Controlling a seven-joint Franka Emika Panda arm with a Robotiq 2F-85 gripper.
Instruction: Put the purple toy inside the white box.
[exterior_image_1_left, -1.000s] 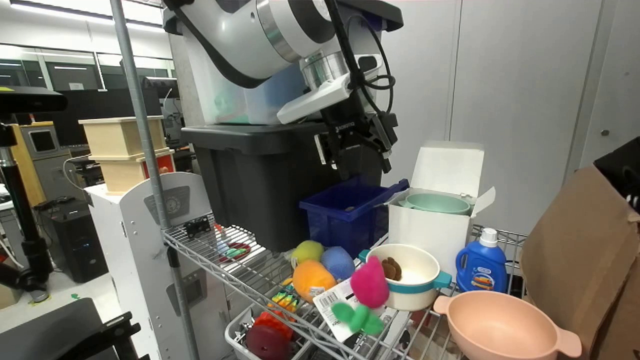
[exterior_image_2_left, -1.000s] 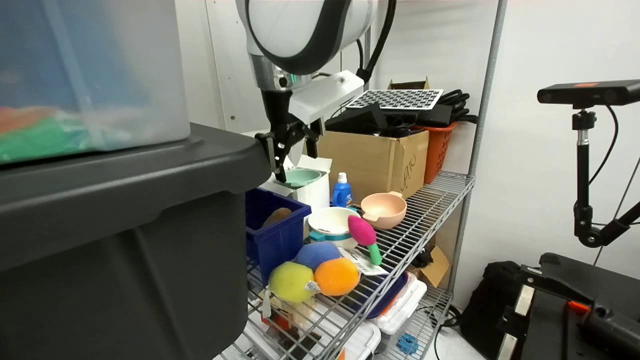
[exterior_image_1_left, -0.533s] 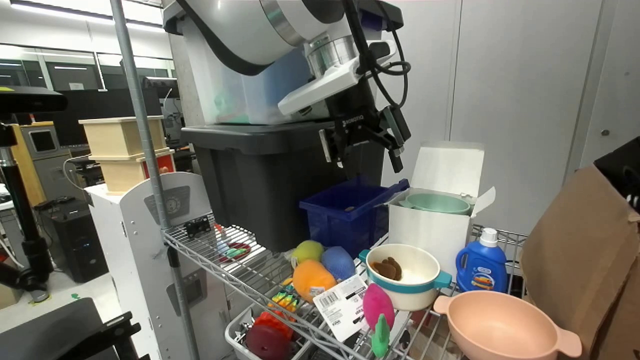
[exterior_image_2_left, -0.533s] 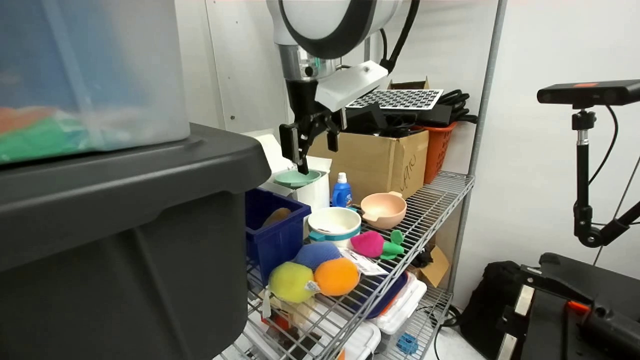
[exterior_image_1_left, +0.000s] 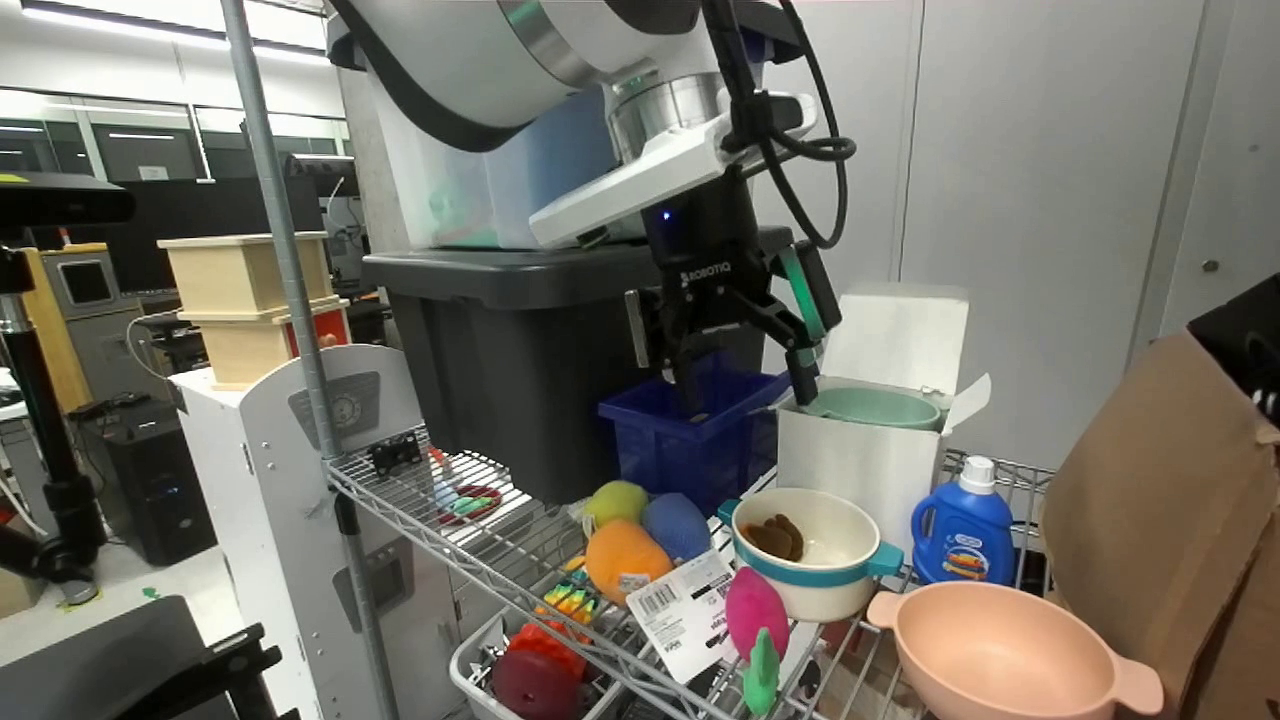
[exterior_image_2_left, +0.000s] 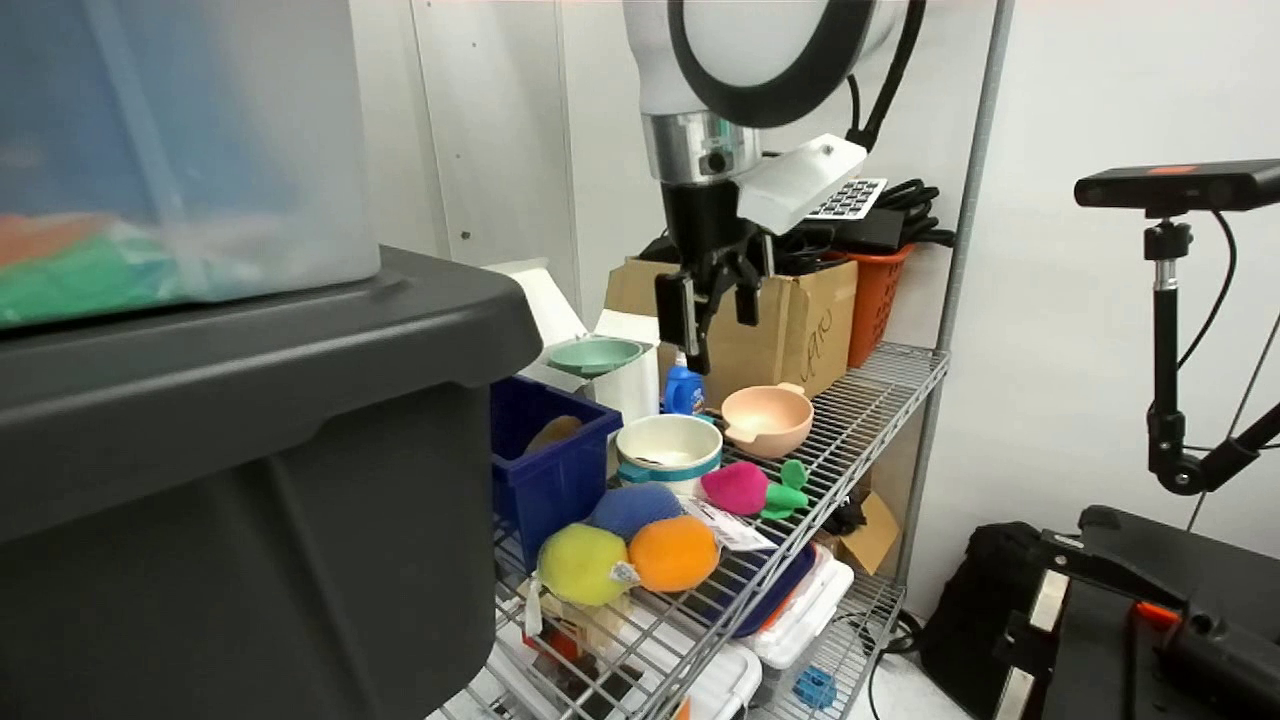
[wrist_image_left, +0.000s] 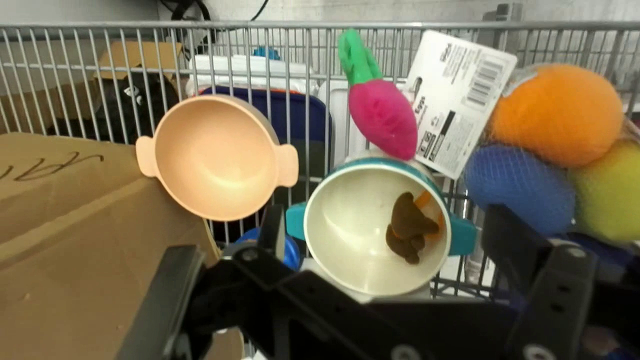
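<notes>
End effector (exterior_image_1_left: 747, 403), jaws wide apart, above shelf (exterior_image_2_left: 875, 396)

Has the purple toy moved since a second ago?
Yes, downward: in an exterior view, the purple toy shows lower relative to the cream bowl and no longer overlaps its rim.

Free air above the purple toy (exterior_image_1_left: 755, 608), pot (exterior_image_1_left: 825, 597) just beside it, green bowl (exterior_image_1_left: 872, 408) in white box (exterior_image_1_left: 845, 470) mouth
</notes>
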